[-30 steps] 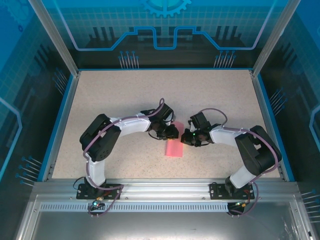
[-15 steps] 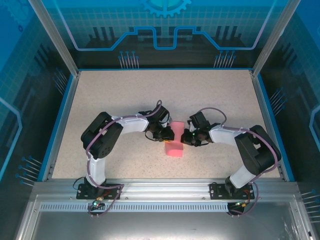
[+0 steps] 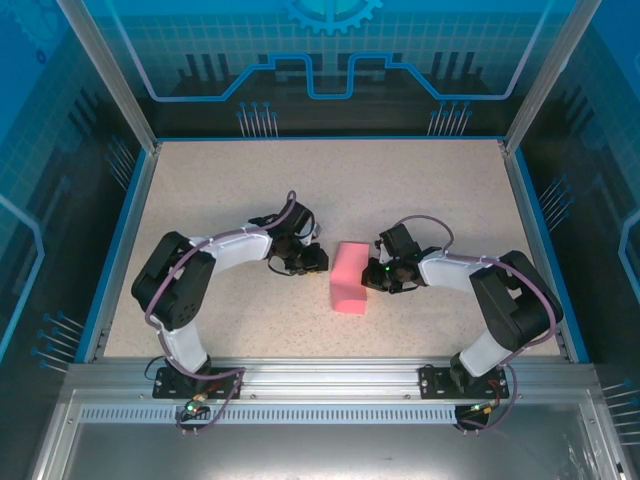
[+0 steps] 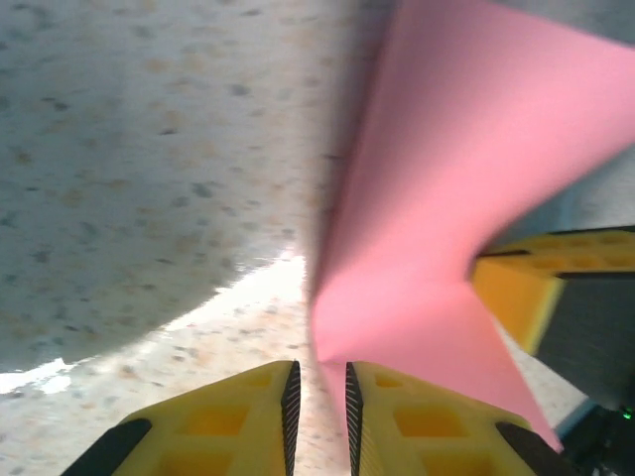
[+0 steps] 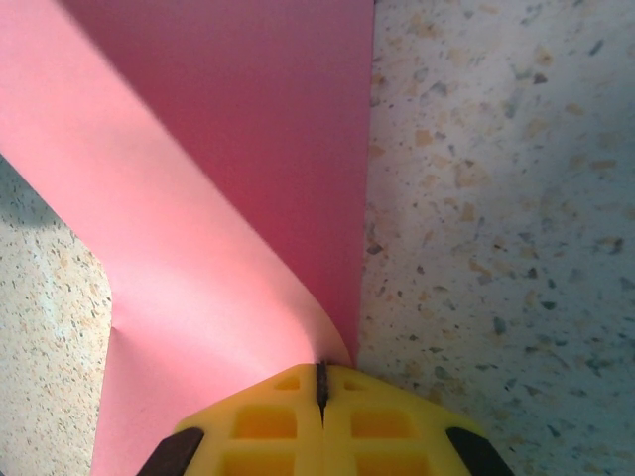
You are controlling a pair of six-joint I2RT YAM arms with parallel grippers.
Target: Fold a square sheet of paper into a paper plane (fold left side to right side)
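Note:
The square sheet of paper [image 3: 348, 278] lies mid-table as a narrow pink rectangle, its upper layer bowed up rather than pressed flat. My right gripper [image 3: 368, 277] holds its right edge. In the right wrist view the jaws [image 5: 319, 375] are shut where the two pink layers [image 5: 218, 178] meet. My left gripper [image 3: 324, 261] sits just left of the sheet, apart from it. In the left wrist view its fingers [image 4: 317, 382] stand a narrow gap apart with bare table between them. There the raised pink flap [image 4: 446, 188] is ahead, and a right fingertip [image 4: 516, 297] beyond it.
Speckled beige tabletop [image 3: 240, 190] with a blue rim [image 3: 128, 240] on the left, back and right. An aluminium rail [image 3: 320, 378] carries both arm bases at the near edge. Open surface lies behind and to the left of the paper.
My left arm has drawn back to the left, off the paper, so the whole pink rectangle now shows. The right gripper has stayed shut on the right edge.

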